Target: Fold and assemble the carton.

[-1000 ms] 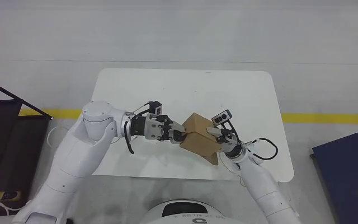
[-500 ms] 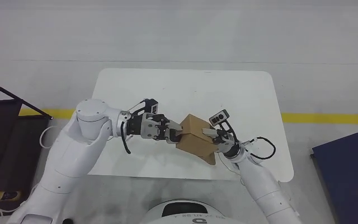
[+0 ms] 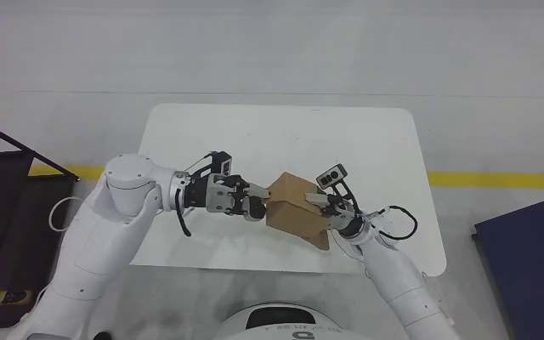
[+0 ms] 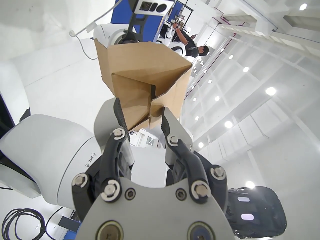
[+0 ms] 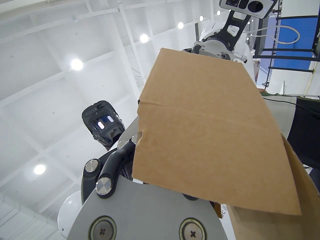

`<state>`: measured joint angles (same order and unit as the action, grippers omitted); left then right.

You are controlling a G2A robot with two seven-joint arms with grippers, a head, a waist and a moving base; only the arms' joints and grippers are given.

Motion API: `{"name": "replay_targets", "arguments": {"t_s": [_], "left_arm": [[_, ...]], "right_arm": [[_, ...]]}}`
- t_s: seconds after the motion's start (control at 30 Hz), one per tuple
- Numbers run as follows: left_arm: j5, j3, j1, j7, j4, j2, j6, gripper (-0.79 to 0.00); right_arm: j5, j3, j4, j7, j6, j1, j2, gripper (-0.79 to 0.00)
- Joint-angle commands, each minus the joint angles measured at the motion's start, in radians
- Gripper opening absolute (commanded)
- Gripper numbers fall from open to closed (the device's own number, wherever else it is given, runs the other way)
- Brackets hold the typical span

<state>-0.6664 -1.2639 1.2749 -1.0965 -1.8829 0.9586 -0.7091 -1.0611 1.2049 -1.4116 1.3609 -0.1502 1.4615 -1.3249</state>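
The brown carton [image 3: 295,210] hangs tilted between the two hands, above the part of the white tabletop [image 3: 255,136] nearest the robot. Whether it touches the tabletop cannot be told. The left hand [image 3: 257,206] meets one end of the carton and the right hand [image 3: 326,210] meets the opposite end, so the box spans the gap from one hand to the other. In the left wrist view the carton's end faces that hand. Two flaps folded inward meet at a slit just ahead of it, and its two dark-padded fingers [image 4: 119,112] stand well apart at the carton's end, with no cardboard pinched between them. The left hand thus does not grip the carton by these flaps. Beyond the carton from the left hand rises the right arm's wrist camera [image 4: 150,4], a black box on a dark bracket. In the right wrist view a broad flat panel of the carton, with one crease across it and a small torn notch at its edge, lies across the front of the right hand. It cannot be told whether the right hand is clamped on the cardboard or loose. A black cable [image 3: 401,223] loops just behind the right hand. Out past the right hand's outer side, off the tabletop, a yellow line [image 3: 484,179] runs along the grey floor.
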Motion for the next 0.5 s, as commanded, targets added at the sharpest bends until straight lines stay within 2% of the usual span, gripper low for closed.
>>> {"name": "replay_targets", "arguments": {"t_s": [0.0, 0.47], "left_arm": [[0.003, 0.008, -0.001, 0.004, 0.002, -0.001, 0.001, -0.493], [-0.001, 0.029, -0.016, 0.014, 0.014, -0.011, 0.008, -0.499]], "right_arm": [[0.0, -0.001, 0.0, 0.0, 0.001, -0.001, 0.0, -0.785], [-0.013, -0.006, 0.0, 0.002, 0.004, -0.006, 0.003, -0.785]]}}
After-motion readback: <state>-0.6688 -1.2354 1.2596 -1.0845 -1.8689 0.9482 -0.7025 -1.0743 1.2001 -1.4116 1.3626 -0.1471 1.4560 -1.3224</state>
